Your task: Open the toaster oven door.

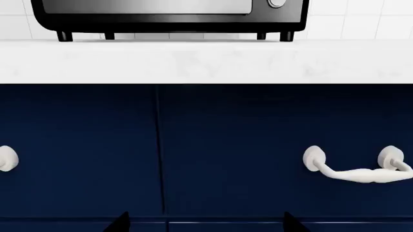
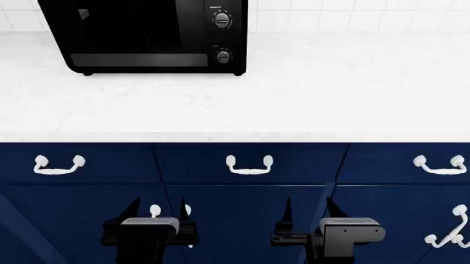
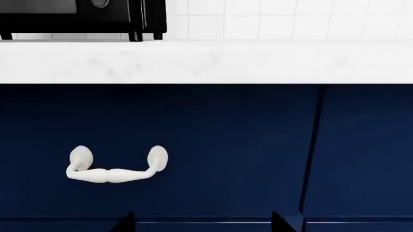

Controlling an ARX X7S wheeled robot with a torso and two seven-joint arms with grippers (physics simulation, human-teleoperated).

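The glossy black toaster oven [image 2: 147, 36] stands at the back left of the white counter, with round knobs [image 2: 222, 20] down its right front panel. Its door [image 2: 129, 30] is shut against the front; the bar handle does not show clearly. Its lower edge and feet show in the left wrist view [image 1: 168, 19] and its corner in the right wrist view [image 3: 77, 17]. My left gripper [image 2: 156, 212] and right gripper [image 2: 307, 209] are both open and empty, low in front of the dark blue cabinets, well below and short of the oven.
The white marble counter [image 2: 294, 99] runs across, with white tile wall behind. Dark blue drawer fronts carry white handles [image 2: 248, 165], [image 2: 59, 165], [image 2: 439, 164]. A handle shows in the left wrist view [image 1: 358, 166] and in the right wrist view [image 3: 116, 166].
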